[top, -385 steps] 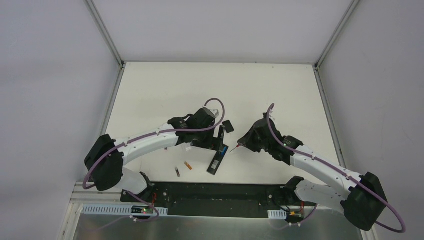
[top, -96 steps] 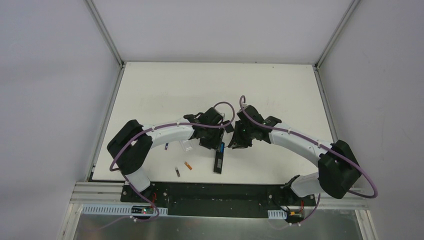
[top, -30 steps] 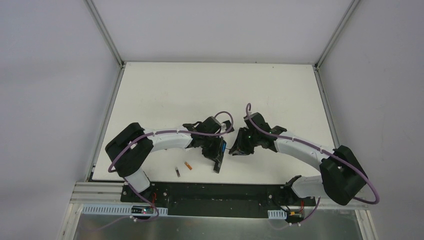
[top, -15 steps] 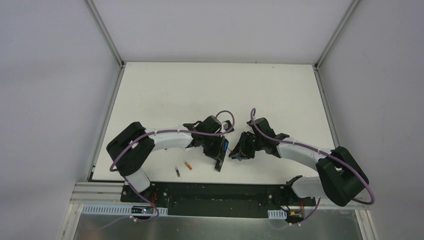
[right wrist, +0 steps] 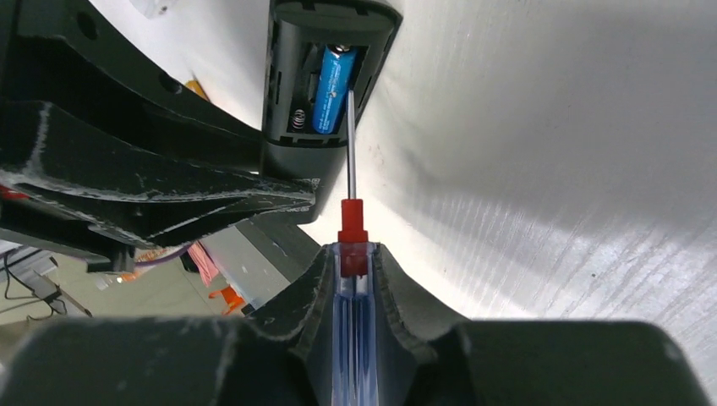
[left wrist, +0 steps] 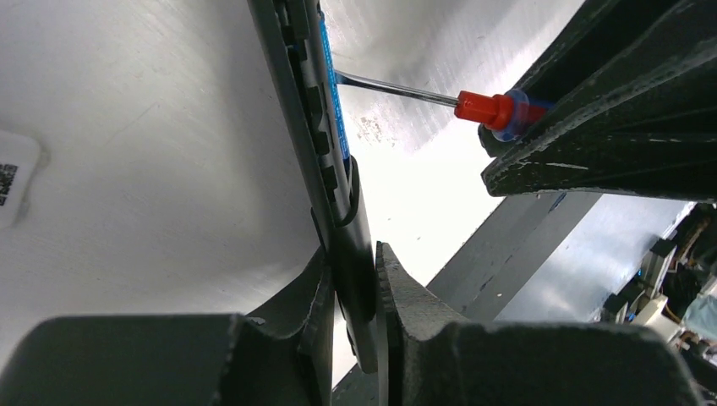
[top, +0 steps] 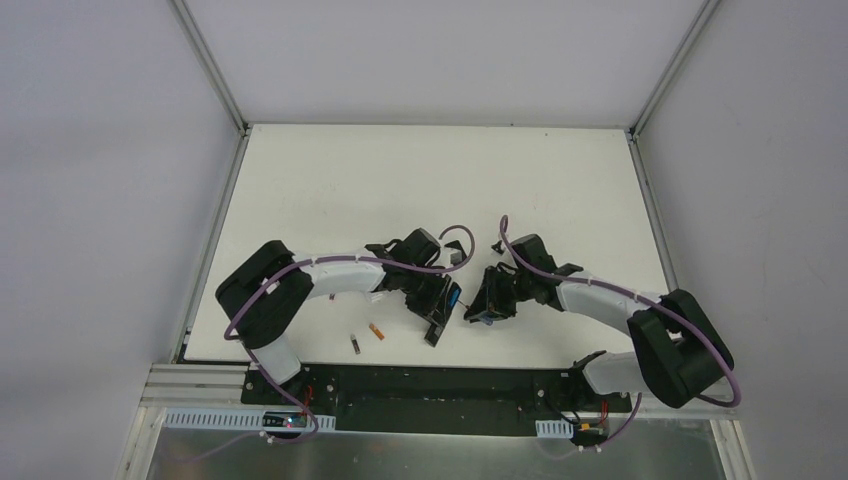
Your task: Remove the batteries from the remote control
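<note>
Beside left pincer's (left wrist: 353,275) clamped remote (left wrist: 293,80), right pincer (right wrist: 353,255) levels screwdriver (right wrist: 351,227).

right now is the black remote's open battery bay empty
No, a blue cylindrical battery sits in the black remote bay beside an empty spring slot.

Quick count: one remote (top: 437,318), near the middle of the table. Three batteries that I can make out: one blue battery (right wrist: 332,78) sitting in the remote's open bay, plus two loose to the left of it, an orange battery (top: 377,331) and a dark battery (top: 354,344). The bay has two slots, so one's filled and one shows just its spring (right wrist: 298,118). One screwdriver (right wrist: 349,227). One small black cover (top: 460,256) on the far side. One white label (left wrist: 13,173). Two arms, the left arm (top: 330,272) and the right arm (top: 600,297).
</note>
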You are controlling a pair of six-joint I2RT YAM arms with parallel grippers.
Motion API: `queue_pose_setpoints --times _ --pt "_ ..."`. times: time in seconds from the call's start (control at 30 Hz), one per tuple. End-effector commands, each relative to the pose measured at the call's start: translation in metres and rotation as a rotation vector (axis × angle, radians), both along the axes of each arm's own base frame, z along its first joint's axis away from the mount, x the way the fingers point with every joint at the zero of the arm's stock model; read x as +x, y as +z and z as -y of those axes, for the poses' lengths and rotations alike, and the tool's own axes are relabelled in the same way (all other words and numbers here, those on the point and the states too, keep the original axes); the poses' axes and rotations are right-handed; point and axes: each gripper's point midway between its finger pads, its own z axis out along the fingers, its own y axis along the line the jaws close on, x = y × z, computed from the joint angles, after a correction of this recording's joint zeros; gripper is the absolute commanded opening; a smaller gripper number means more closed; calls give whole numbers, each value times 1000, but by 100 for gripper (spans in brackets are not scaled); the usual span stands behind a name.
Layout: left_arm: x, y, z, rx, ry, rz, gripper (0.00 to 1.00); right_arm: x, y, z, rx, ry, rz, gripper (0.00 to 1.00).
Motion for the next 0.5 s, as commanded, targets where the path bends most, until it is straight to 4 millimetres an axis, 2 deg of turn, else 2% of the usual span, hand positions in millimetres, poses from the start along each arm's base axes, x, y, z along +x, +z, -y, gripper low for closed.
queue_pose_setpoints --times 0.0,0.33,0.47 --pt "-54 -14 -13 -12 -244 -148 0 33 1 -5 -4 16 158 0" --pt "-61 -20 -21 -34 -269 -216 0 36 -23 5 -61 -15 185 0" --pt "-59 -17 -20 -56 -270 -232 0 39 -28 -1 -18 -20 207 0"
